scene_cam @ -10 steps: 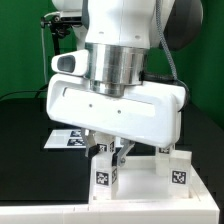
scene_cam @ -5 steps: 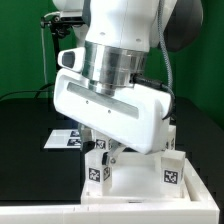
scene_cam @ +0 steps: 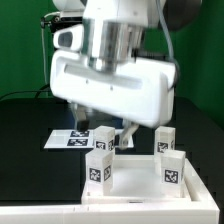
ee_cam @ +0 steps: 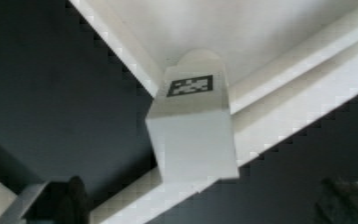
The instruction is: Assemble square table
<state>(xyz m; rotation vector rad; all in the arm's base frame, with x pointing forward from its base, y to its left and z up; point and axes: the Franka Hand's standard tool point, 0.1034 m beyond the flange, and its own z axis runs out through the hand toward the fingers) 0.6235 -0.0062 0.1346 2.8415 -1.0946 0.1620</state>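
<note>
I have the gripper (scene_cam: 104, 128) lifted clear of the near leg (scene_cam: 99, 167), which it was working about two seconds ago. The fingers (ee_cam: 55, 200) stand wide and empty. That leg now stands alone on the top (scene_cam: 137, 181), so I judge it seated.

Four upright legs crowd the square table top (scene_cam: 140, 180): near-left leg (scene_cam: 99, 166), near-right leg (scene_cam: 172, 167), two more behind. Open room lies between them over the tray middle. The gripper (scene_cam: 105, 133) hangs directly above the near-left leg
</note>
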